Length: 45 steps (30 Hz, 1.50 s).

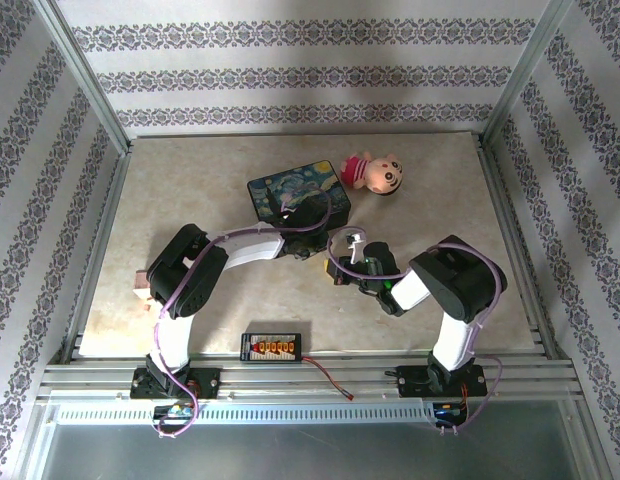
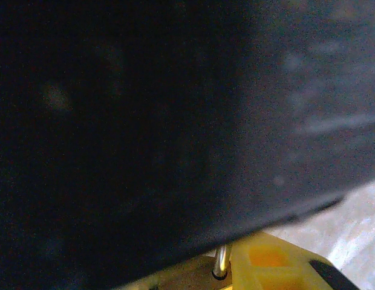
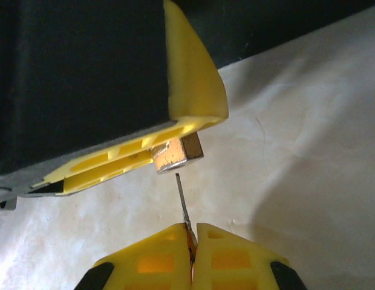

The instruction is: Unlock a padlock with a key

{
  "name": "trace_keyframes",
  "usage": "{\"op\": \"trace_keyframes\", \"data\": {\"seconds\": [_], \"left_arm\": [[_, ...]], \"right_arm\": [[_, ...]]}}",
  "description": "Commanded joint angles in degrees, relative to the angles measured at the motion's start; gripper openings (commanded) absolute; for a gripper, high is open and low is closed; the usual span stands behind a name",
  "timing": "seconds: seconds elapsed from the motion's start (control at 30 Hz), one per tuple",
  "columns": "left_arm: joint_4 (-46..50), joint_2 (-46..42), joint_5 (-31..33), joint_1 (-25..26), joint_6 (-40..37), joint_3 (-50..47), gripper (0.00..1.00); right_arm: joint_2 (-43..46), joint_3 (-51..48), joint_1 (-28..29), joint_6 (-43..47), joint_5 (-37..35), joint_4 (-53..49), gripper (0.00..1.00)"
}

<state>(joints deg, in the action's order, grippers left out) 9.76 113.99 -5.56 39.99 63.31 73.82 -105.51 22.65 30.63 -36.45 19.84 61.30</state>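
Note:
The small brass padlock (image 3: 178, 154) hangs just above the table, with my left gripper (image 1: 318, 250) shut on it between yellow fingers (image 3: 193, 90). In the left wrist view its brass body (image 2: 187, 275) and silvery shackle (image 2: 221, 260) sit beside one yellow finger (image 2: 269, 266). My right gripper (image 3: 192, 228) is shut on the thin grey key (image 3: 182, 199). The blade points up at the padlock's underside, and its tip stops a hair short of the brass. From above, my right gripper (image 1: 340, 268) faces the left one at mid-table.
A dark box with a starry-night lid (image 1: 298, 195) stands right behind the left gripper and darkens the left wrist view. A pink plush doll (image 1: 375, 172) lies beyond it. A black board with a red-black wire (image 1: 273, 346) lies near the front edge.

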Motion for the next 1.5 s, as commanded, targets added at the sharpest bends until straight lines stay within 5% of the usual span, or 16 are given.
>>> {"op": "trace_keyframes", "data": {"seconds": [0.0,1.47], "left_arm": [[-2.5,-1.9,-2.8,0.0,1.5,-0.7,0.14],[-5.5,-0.9,-8.4,0.0,3.1,-2.1,0.12]], "right_arm": [[-2.2,1.0,0.0,-1.6,0.1,4.0,0.0],[-10.8,2.0,-2.4,-11.5,4.0,17.6,0.0]]}}
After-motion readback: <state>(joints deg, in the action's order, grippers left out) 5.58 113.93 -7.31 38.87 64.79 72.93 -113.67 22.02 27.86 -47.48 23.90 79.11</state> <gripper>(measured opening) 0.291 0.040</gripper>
